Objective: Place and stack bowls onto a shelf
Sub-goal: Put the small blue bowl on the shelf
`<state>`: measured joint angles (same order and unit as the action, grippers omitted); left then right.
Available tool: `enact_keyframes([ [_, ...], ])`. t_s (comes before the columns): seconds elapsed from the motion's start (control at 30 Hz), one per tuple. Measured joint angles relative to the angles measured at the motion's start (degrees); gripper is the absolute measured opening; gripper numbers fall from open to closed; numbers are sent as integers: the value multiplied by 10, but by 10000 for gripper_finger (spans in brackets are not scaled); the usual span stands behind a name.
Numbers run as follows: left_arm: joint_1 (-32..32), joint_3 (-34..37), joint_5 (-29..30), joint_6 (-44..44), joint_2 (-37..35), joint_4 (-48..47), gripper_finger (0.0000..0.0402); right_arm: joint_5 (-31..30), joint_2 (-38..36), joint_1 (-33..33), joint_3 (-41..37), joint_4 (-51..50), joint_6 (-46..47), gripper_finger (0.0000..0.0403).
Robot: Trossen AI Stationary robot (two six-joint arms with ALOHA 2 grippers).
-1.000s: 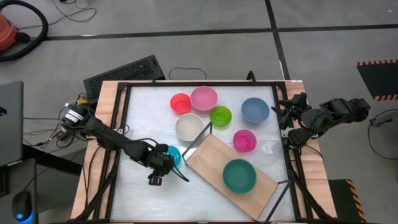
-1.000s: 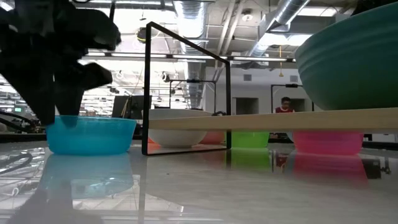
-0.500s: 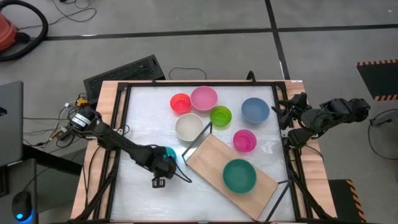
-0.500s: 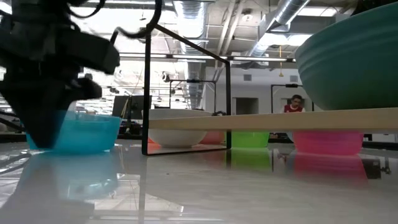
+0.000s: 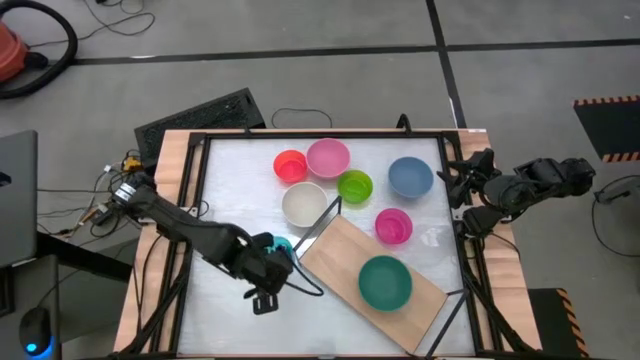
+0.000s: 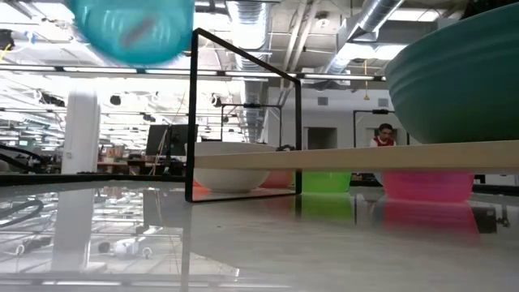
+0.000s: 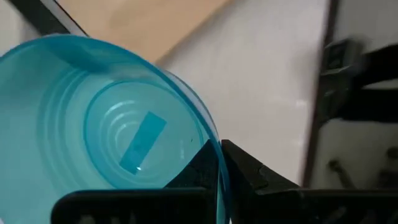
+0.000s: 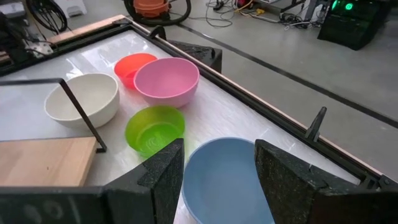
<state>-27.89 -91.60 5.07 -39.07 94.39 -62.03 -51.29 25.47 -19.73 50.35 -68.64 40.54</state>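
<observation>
- High view: the left gripper (image 5: 268, 272) holds the cyan bowl (image 5: 277, 247) just beside the near-left end of the shelf (image 5: 345, 247), whose long axis runs on a slant from that end toward the front right. The dark green bowl (image 5: 385, 281) already sits on the board. The red bowl (image 5: 290, 166), pink bowl (image 5: 328, 157), white bowl (image 5: 304, 203), lime bowl (image 5: 354, 185), magenta bowl (image 5: 393, 225) and blue bowl (image 5: 410, 176) lie on the table (image 5: 230, 190). The right gripper (image 5: 458, 190) waits at the table's right edge.
- Low view: the cyan bowl (image 6: 131, 29) hangs well clear of the tabletop, higher than the shelf board (image 6: 349, 156), so in my judgement it only needs carrying sideways over the board.
- Left wrist view: the fingers (image 7: 202, 168) are pinched on the cyan bowl's rim, one inside and one outside; the wooden board shows just past the bowl.
- Right wrist view: the right fingers (image 8: 163, 171) stand wide apart and empty, with the blue bowl (image 8: 224, 177) between and below them; this arm is nearest the blue bowl, while the left is plainly the one serving the shelf.
</observation>
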Motion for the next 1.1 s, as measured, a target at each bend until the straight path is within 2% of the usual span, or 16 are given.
enact_keyframes([
  [0.1, 5, -82, 8, -14, 0, -50, 0, 0, 0, 0, 0, -2, 0, 221],
  [0.2, 13, -150, 46, 1, 0, -52, 0, 0, 0, 0, 0, -3, 0, 221],
  [0.33, 31, -202, 157, 87, 4, -7, 0, 1, 0, 0, 0, -3, 0, 221],
  [0.47, 64, -211, 199, 221, 45, 70, 0, 2, 0, 0, 0, -4, 0, 221],
  [0.6, 99, -235, 136, 335, 120, 127, 0, 2, 0, 0, 0, -10, 0, 221],
  [0.77, 121, -275, 30, 393, 212, 109, 0, 4, 0, 0, 0, -13, 1, 221],
  [1.1, 132, -293, -13, 439, 329, 44, 0, 4, 0, 0, 0, -13, 1, 221],
])
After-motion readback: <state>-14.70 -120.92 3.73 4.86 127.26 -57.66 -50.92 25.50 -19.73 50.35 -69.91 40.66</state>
